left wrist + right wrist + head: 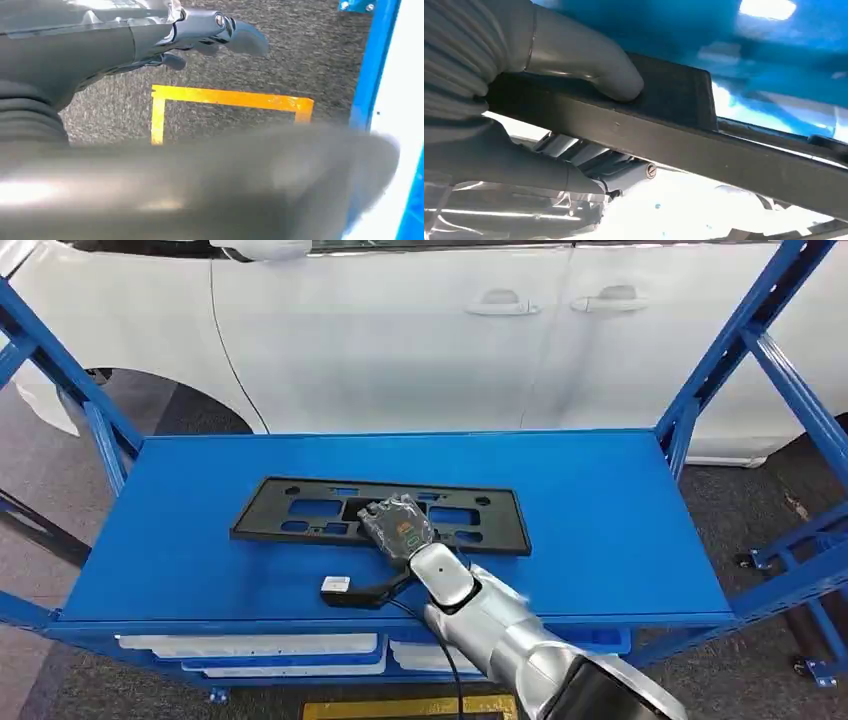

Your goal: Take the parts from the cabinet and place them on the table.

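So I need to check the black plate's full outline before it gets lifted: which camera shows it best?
The head view: the whole black plate lies flat on the blue shelf, with the right hand on its near edge. The right wrist view gives a close look at one edge of it by the thumb. The left wrist view looks at the floor.

Right hand [398,528] gripping; left hand [210,35] hanging, seemingly loose.

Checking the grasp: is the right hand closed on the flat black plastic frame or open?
Closed on it: the right hand has its fingers pressing the black plastic frame from above, thumb beneath.
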`<state>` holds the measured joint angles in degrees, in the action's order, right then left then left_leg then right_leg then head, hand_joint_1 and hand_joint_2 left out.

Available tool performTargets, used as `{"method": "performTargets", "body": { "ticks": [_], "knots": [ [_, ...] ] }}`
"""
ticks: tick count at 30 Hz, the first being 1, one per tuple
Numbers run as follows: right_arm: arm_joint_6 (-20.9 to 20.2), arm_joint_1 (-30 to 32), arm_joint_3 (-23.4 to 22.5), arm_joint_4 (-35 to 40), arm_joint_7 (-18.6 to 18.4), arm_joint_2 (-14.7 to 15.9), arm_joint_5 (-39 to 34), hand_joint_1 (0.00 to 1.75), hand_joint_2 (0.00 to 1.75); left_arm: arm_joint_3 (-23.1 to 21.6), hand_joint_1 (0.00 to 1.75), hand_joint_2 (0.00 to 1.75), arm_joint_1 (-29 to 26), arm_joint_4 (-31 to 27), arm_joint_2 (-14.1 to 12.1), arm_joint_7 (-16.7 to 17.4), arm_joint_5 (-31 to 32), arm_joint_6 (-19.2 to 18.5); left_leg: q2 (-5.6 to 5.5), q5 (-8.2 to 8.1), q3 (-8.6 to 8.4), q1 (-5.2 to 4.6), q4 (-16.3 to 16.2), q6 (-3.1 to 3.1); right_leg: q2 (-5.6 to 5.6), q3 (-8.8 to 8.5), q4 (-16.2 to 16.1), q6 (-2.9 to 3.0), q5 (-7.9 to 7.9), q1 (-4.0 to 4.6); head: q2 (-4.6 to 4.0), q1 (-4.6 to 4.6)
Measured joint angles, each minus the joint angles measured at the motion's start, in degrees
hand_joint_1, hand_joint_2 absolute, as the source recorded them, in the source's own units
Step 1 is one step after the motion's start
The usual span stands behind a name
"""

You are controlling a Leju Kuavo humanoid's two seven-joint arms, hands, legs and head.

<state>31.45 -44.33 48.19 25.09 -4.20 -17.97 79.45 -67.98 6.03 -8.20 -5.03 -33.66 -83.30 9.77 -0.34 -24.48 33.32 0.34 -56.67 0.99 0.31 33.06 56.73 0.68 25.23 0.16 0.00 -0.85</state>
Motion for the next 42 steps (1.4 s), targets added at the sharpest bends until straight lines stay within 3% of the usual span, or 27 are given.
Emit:
{"method": "performTargets", "body": {
  "ticks": [2, 3, 4, 6, 7, 8, 9, 11, 12, 13, 16, 18, 19, 21, 22, 23, 24, 27, 28, 31, 33, 34, 37, 38, 39, 40, 42],
  "knots": [
    [0.81, 0.16, -1.05, 0.66, 1.01, 0.13, -0.5, 1.75, 1.75, -0.09, 0.0, 1.75, -0.04, 0.0, 0.0, -0.85, 0.0, -0.09, 0.11, 0.42, -0.27, 0.68, 0.69, -0.81, -0.01, 0.09, 0.17, -0.69, 0.41, 0.12, 0.0, 0.07],
    [1.73, 0.18, -1.85, 1.11, 1.74, 0.26, -1.22, 1.75, 1.75, -0.11, 0.0, 0.0, 0.04, 0.0, 0.0, -1.42, 0.0, -0.13, 0.11, 0.44, -0.32, 0.59, 0.76, -1.04, -0.05, 0.59, 1.57, -0.96, 1.47, 0.03, 0.0, 0.13],
    [2.67, 0.14, -2.54, 1.49, 2.93, 0.28, -2.08, 1.75, 1.75, -0.11, 0.0, 0.0, 0.11, 0.0, -0.02, -1.84, -0.02, -0.15, 0.15, 0.43, -0.26, 0.58, 0.73, -1.3, -0.06, 2.2, 5.01, -1.1, 3.54, -0.04, 0.0, 0.22],
    [4.48, 0.44, -4.33, 2.6, 6.72, 0.42, -5.69, 1.75, 1.75, -0.11, 0.0, 0.0, 0.03, 0.0, -0.02, -2.6, -0.04, -0.11, 0.21, 0.32, -0.23, 0.43, 0.67, -1.47, -0.06, 7.24, 15.44, -1.38, 7.97, -0.24, 0.0, 0.2],
    [4.7, 0.85, -5.42, 3.72, 9.17, 0.5, -8.71, 1.75, 1.75, -0.11, 0.0, 0.0, -0.08, 0.0, -0.02, -2.89, -0.09, -0.04, 0.21, 0.27, -0.23, 0.4, 0.57, -1.52, -0.06, 8.98, 18.8, -1.43, 8.68, -0.32, 0.0, 0.2],
    [4.51, 1.34, -6.69, 5.47, 12.02, 0.65, -12.2, 1.75, 1.75, -0.11, 0.0, 0.0, -0.22, 0.0, -0.02, -3.04, -0.11, 0.0, 0.2, 0.19, -0.29, 0.4, 0.48, -1.55, -0.06, 9.25, 19.0, -1.41, 7.97, -0.36, 0.0, 0.22],
    [3.83, 1.69, -7.77, 7.35, 14.47, 0.77, -15.49, 1.75, 1.75, -0.11, 0.0, 0.0, -0.36, 0.02, -0.02, -3.25, -0.13, 0.0, 0.19, 0.05, -0.39, 0.4, 0.36, -1.47, -0.06, 8.21, 16.62, -1.32, 6.11, -0.37, 0.0, 0.24],
    [-0.3, 2.85, -10.75, 15.42, 20.52, 1.14, -27.04, 1.75, 1.75, -0.11, 0.0, 0.0, -0.49, 0.02, 0.0, -3.85, -0.17, 0.0, 0.17, -0.32, -0.7, 0.4, 0.0, -1.17, -0.06, 2.98, 5.93, -0.8, 0.76, -0.34, 0.0, 0.24],
    [-2.02, 3.64, -11.95, 19.34, 21.88, 1.46, -30.98, 1.75, 1.75, -0.11, 0.0, 0.0, -0.47, 0.0, 0.02, -3.93, -0.18, -0.02, 0.17, -0.49, -0.79, 0.4, -0.07, -1.04, -0.08, 0.78, 1.32, -0.29, -0.19, -0.2, -0.02, 0.22],
    [-3.7, 4.61, -12.85, 23.25, 22.01, 1.68, -33.67, 1.75, 1.75, -0.11, 0.0, 0.0, -0.41, 0.0, 0.07, -4.02, -0.18, 0.0, 0.09, -0.7, -0.67, -0.03, -0.35, -0.67, -0.19, 0.59, 0.67, -0.31, 0.02, 0.04, 0.0, 0.11],
    [-7.64, 8.31, -14.92, 32.72, 25.35, 3.03, -43.53, 1.75, 1.75, -0.11, 0.0, 0.0, -0.61, 0.02, 0.04, -4.2, -0.17, 0.0, 0.03, -0.49, -0.64, 0.39, 0.08, 0.24, -0.18, 0.73, 0.65, 0.34, -0.02, 0.4, 0.0, 0.28],
    [-11.46, 11.32, -16.39, 40.58, 28.11, 4.11, -53.96, 1.75, 1.75, -0.11, 0.0, 0.0, -0.85, 0.04, 0.0, -4.44, -0.2, 0.24, 0.1, -1.49, -0.17, 0.44, -0.91, 0.82, -0.43, 0.41, -0.33, 0.98, -0.64, -0.29, -0.02, 0.24],
    [-13.28, 12.54, -16.94, 43.88, 28.99, 4.7, -58.29, 1.75, 1.75, -0.11, 0.0, 0.0, -0.84, 0.07, -0.02, -4.55, -0.2, 0.37, 0.12, -3.29, 0.85, 0.46, -3.4, 1.08, -0.46, 0.38, -0.36, 1.21, -0.66, -0.38, 0.0, -0.09],
    [-17.82, 15.41, -18.16, 51.18, 30.86, 6.47, -66.76, 1.75, 1.75, 0.0, 0.0, 0.0, -0.81, 0.15, -0.28, -4.7, -0.2, 0.55, 0.13, -7.99, 5.2, 0.6, -12.96, 1.63, -0.5, 0.38, -0.3, 1.34, -0.56, -0.33, 0.0, -0.11],
    [-19.77, 16.84, -18.6, 54.26, 31.39, 7.3, -69.52, 1.75, 1.75, 0.04, 0.0, 0.0, -0.94, 0.22, -0.28, -4.74, -0.2, 0.57, 0.13, -9.27, 7.16, 0.63, -17.05, 1.78, -0.52, 0.4, -0.26, 1.37, -0.49, -0.31, 0.0, -0.11],
    [-21.51, 18.05, -18.95, 57.06, 31.78, 8.0, -72.12, 1.75, 1.75, 0.18, 0.0, 0.0, -1.07, 0.22, -0.31, -4.85, -0.18, 0.57, 0.13, -9.12, 7.94, 0.65, -18.5, 1.83, -0.49, 0.37, -0.21, 1.38, -0.41, -0.31, 0.0, -0.11],
    [-23.11, 19.11, -19.21, 59.29, 32.04, 8.57, -74.1, 1.75, 1.75, 0.28, 0.0, 0.0, -1.1, 0.22, -0.35, -5.0, -0.2, 0.68, 0.13, -7.7, 7.41, 0.67, -17.13, 1.79, -0.41, 0.3, -0.12, 1.32, -0.28, -0.32, 0.0, -0.13],
    [-26.65, 21.46, -19.43, 66.65, 32.65, 10.03, -78.78, 1.75, 1.75, 0.44, 0.0, 0.0, -0.85, 0.28, -0.66, -4.9, -0.2, 1.64, 0.14, -0.03, 0.12, 0.62, -1.93, 0.87, -0.13, -0.2, 0.29, 0.92, 0.38, -0.31, 0.0, -0.13],
    [-27.5, 21.89, -19.45, 68.35, 32.83, 10.41, -80.0, 1.75, 1.75, 0.44, 0.0, 0.0, -0.71, 0.35, -0.74, -4.7, -0.2, 1.84, 0.11, -1.04, -0.78, 0.22, -0.76, 0.54, -0.13, -0.16, 0.36, 0.69, 0.47, 0.06, -0.02, -0.07],
    [-31.1, 23.35, -19.47, 73.41, 32.87, 11.65, -84.69, 1.75, 1.75, 0.44, 0.0, 0.0, -0.66, 0.39, -0.9, -4.3, -0.2, 2.69, -0.03, -1.03, -0.6, -0.01, -0.33, -0.17, -0.13, 0.07, 0.3, -0.19, 0.34, -0.15, 0.0, -0.11],
    [-33.4, 24.01, -19.47, 76.44, 32.78, 12.18, -87.52, 1.75, 1.75, 0.44, 0.0, 0.0, -0.59, 0.4, -0.94, -4.13, -0.2, 3.13, 0.14, -0.41, -1.16, 0.6, 0.77, -1.11, -0.15, 0.01, 0.82, -0.92, 0.99, -0.2, 0.0, -0.07],
    [-34.78, 24.11, -19.49, 77.71, 32.87, 12.48, -89.01, 1.75, 1.75, 0.44, 0.0, 0.0, -0.45, 0.39, -0.94, -4.15, -0.2, 3.21, 0.11, -0.34, -1.23, 0.57, 0.95, -1.39, -0.14, 0.91, 2.86, -1.23, 2.51, -0.19, 0.0, 0.04],
    [-38.52, 25.41, -19.52, 80.19, 33.29, 13.22, -92.59, 1.75, 1.75, 0.72, 0.0, 0.0, -0.39, 0.42, -0.94, -5.05, -0.2, 3.8, 0.14, -0.4, -1.16, 0.48, 0.89, -1.59, -0.15, 7.54, 16.6, -1.8, 8.77, -0.52, 0.0, 0.15],
    [-39.04, 25.95, -19.52, 80.72, 33.33, 13.35, -93.18, 1.75, 1.75, 0.85, 0.0, 0.0, -0.41, 0.42, -0.94, -5.18, -0.2, 4.04, 0.14, -0.41, -1.14, 0.47, 0.8, -1.59, -0.16, 8.82, 18.99, -1.94, 8.96, -0.61, 0.0, 0.18],
    [-39.26, 26.25, -19.52, 81.09, 33.33, 13.46, -93.44, 1.75, 1.75, 0.85, 0.0, 0.0, -0.42, 0.42, -0.92, -5.29, -0.2, 4.13, 0.11, -0.47, -1.14, 0.47, 0.71, -1.56, -0.16, 8.58, 18.22, -1.99, 7.82, -0.73, 0.0, 0.15],
    [-39.41, 26.35, -19.52, 81.5, 33.33, 13.57, -93.61, 1.75, 1.75, 0.87, 0.0, 0.0, -0.42, 0.42, -0.92, -5.38, -0.2, 4.15, 0.08, -0.55, -1.15, 0.48, 0.55, -1.49, -0.17, 6.94, 14.84, -1.96, 5.59, -0.86, 0.0, 0.15],
    [-39.67, 26.35, -19.54, 82.29, 33.5, 13.64, -94.07, 1.75, 1.75, 0.94, 0.0, 0.0, -0.39, 0.42, -0.85, -5.57, -0.2, 4.15, -0.04, -0.88, -1.15, 0.48, 0.02, -1.12, -0.23, 1.47, 3.88, -1.68, 0.75, -0.98, 0.0, 0.17]
  ]
}}
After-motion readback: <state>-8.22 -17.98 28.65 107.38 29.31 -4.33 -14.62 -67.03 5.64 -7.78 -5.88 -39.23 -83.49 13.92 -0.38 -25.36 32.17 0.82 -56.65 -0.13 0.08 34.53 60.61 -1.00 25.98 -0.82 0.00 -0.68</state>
